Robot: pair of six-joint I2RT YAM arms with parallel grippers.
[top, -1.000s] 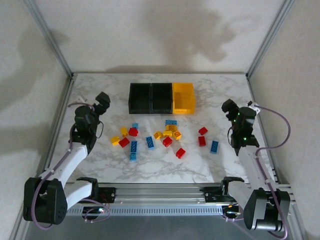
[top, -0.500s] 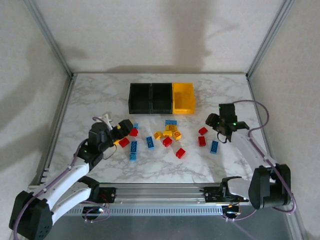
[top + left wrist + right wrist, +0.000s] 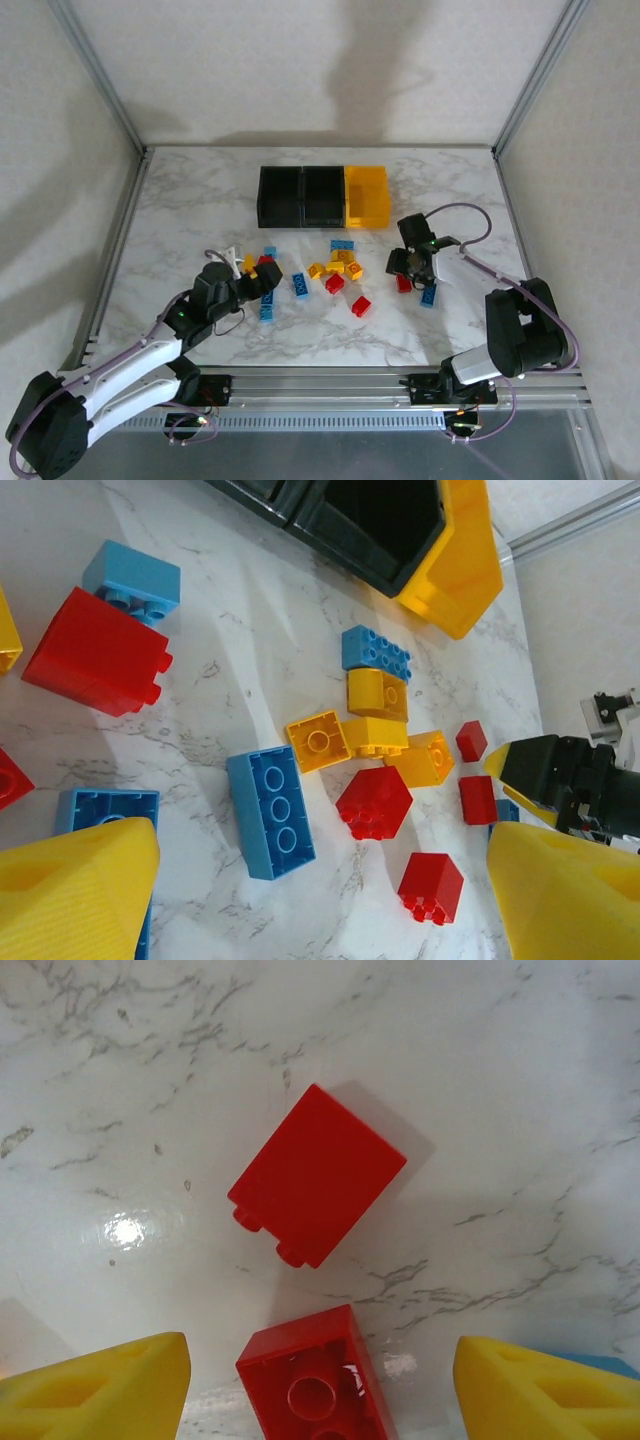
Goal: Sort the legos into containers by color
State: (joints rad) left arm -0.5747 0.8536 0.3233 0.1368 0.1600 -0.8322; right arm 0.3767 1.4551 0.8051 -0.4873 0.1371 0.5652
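Top external view: a row of three small open-top plastic bins stands at the far middle of the white marbled tabletop, with two black bins on the left and one yellow bin on the right. On the near side of them, small studded plastic bricks in red, yellow and blue lie scattered on the tabletop. The left gripper hovers at the left end of the scatter. The right gripper hangs over the right-hand group, just beside a small red brick and a small blue brick.

In the left wrist view the jaws stand wide apart and hold nothing, their yellow finger pads in the lower corners. Ahead of them lie a long blue brick, a red brick on its side and a nearer red brick. Beyond these is a cluster of yellow bricks with a flat blue brick at its far end. To the left, a large red brick on its side lies just beside a square blue brick.

In the right wrist view the jaws are also apart. A hollow-side-up red brick sits between the pads with a clear gap on each side. Beyond it a tipped red brick lies on its side. The blue sliver at the right edge is probably another brick.
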